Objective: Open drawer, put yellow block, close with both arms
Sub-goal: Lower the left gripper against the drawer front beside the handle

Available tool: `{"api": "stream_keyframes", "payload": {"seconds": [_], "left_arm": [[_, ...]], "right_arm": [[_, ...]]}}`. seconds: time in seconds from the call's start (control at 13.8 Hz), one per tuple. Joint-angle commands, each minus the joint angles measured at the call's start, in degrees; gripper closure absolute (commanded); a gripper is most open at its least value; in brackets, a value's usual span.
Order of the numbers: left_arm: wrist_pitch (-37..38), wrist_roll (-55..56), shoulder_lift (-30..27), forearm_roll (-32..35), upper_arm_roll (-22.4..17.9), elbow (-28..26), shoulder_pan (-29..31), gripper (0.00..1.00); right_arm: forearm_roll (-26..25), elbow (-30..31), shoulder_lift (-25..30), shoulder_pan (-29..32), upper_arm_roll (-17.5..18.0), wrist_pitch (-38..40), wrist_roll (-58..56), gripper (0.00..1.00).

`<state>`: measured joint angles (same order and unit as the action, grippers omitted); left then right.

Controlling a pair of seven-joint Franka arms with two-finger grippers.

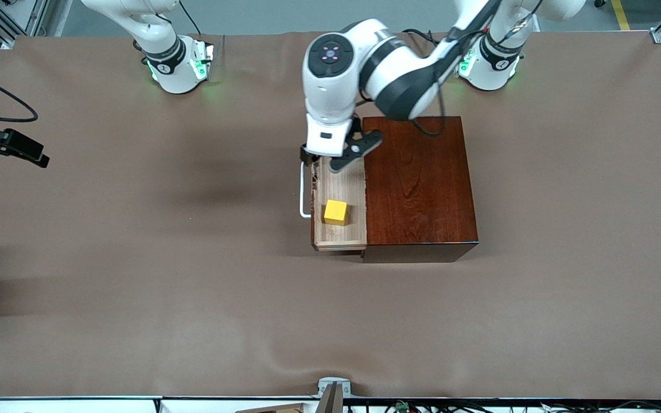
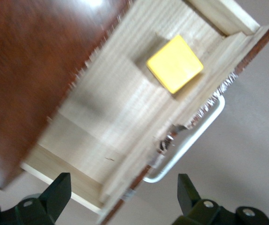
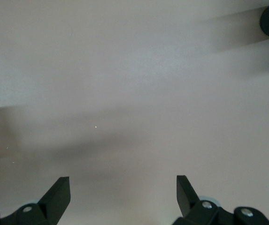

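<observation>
On the brown table [image 1: 135, 287], in the front view, the dark wooden box [image 1: 416, 183] stood near the middle with its drawer [image 1: 339, 232] pulled out toward the right arm's end. The yellow block [image 1: 335, 212] lay on the drawer's floor, at about four o'clock from the white handle [image 1: 304, 198]. The left gripper [image 1: 330, 160] hung over the drawer's end at twelve o'clock from the block; the right arm waited, its gripper at the view's edge.

The left wrist view showed what the front hid — the left gripper [image 2: 124, 194] spread wide, empty, its fingers [image 2: 59, 187] above the drawer wall and handle.

The right wrist view showed only bare table under the right gripper [image 3: 123, 194] — parted wide, holding nothing.
</observation>
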<state>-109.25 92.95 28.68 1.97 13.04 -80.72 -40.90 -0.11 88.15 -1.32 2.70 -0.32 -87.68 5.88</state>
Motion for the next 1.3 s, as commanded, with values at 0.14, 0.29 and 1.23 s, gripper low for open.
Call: {"api": "stream_keyframes", "payload": {"seconds": [0.14, 0.29, 1.23], "left_arm": [[-5.35, 15.92, 6.29, 1.73, -0.74, 6.53, -3.04, 0.0], [-7.63, 21.02, 7.52, 1.73, -0.82, 6.72, -3.31, 0.0], [-15.11, 48.2, 13.59, 1.73, -15.23, 7.51, -12.89, 0.0]], "right_arm": [[0.29, 0.27, 1.14, 1.26, 1.03, 1.28, 0.8, 0.0], [0.46, 0.27, 1.14, 1.34, 1.03, 0.84, 0.8, 0.0], [0.46, -0.7, 1.05, 1.35, 0.94, 0.05, 0.71, 0.0]]}}
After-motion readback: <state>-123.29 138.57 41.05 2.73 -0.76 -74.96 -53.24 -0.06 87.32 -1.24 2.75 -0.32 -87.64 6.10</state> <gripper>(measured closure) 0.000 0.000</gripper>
